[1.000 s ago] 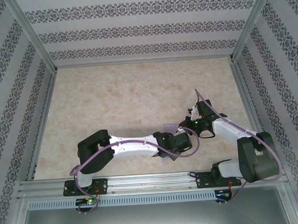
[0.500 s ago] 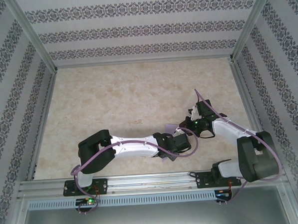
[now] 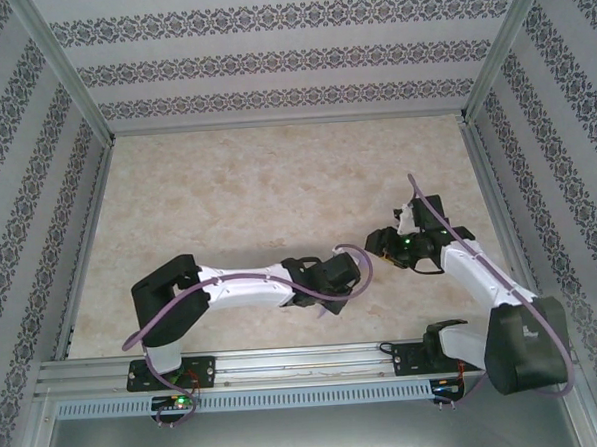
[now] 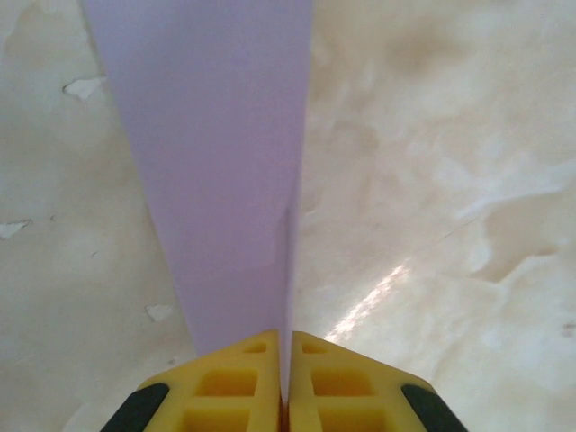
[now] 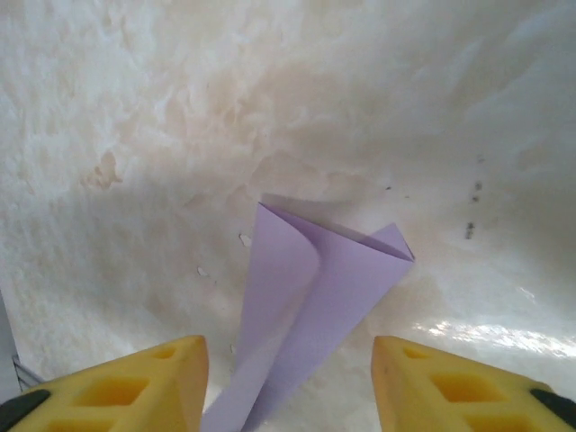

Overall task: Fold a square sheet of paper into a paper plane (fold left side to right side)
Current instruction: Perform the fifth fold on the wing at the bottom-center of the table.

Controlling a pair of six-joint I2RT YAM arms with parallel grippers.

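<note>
Pinching the folded paper plane (image 4: 216, 162) over the worktop (image 4: 432, 180), the left claw (image 4: 284, 364) is clamped tight; the right claw (image 5: 286, 355) gapes wide, holding nothing. Folding looks largely done.

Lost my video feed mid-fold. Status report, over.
Left pincer shut on the paper plane. Right pincer open, plane in front of it, not gripped. Nothing seen in the way.

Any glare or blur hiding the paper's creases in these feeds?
Left wrist: the paper is close to the lens and soft, only one fold edge readable; a glare streak lies on the table beside it. Right wrist: paper sharp, creases clear, glare on the table lower right, off the paper. Top external: evenly lit, no hot spots.
</note>
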